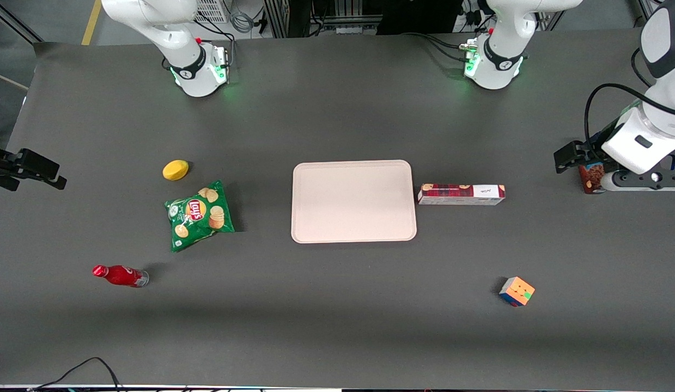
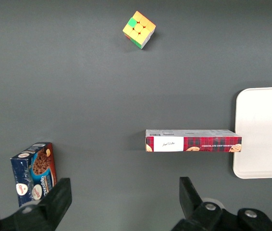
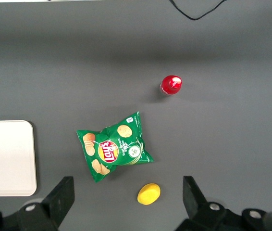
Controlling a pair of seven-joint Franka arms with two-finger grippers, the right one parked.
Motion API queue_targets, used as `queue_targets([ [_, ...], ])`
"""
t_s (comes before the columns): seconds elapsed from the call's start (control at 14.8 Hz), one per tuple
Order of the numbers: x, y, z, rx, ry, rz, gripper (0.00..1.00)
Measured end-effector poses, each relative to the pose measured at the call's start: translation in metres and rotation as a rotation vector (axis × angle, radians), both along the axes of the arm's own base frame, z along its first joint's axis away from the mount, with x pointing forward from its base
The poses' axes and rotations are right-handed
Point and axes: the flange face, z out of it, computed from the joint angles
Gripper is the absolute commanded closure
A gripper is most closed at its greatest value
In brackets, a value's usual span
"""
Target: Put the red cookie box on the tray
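Nothing done yet: red cookie box (image 1: pixel 461 194) lies on the table with 1 end touching the empty tray (image 1: pixel 353 201) rim, gripper (image 2: pixel 121 204) hangs spread wide and empty near the blue-and-brown cookie box (image 2: pixel 33 172), so approach, grasp and transfer remain.

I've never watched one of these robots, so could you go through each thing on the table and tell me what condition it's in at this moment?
Red cookie box: lying flat beside the tray, not gripped.
Tray: nothing on it.
Gripper: open, holding nothing, above the blue cookie box.
Blue cookie box: standing upright.
Puzzle cube: scrambled.
Chip bag: lying flat, looks sealed.
Red bottle: capped.
Lemon: whole.
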Motion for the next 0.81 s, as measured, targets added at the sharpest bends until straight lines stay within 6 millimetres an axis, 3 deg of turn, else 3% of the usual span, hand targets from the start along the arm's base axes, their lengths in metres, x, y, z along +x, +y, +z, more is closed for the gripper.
queue_targets([
  [0.4,-0.0024,-0.0016,0.0012,0.000,0.020,-0.044,0.00],
  [0.81,-0.0101,-0.0094,-0.0025,-0.026,0.095,-0.450,0.00],
])
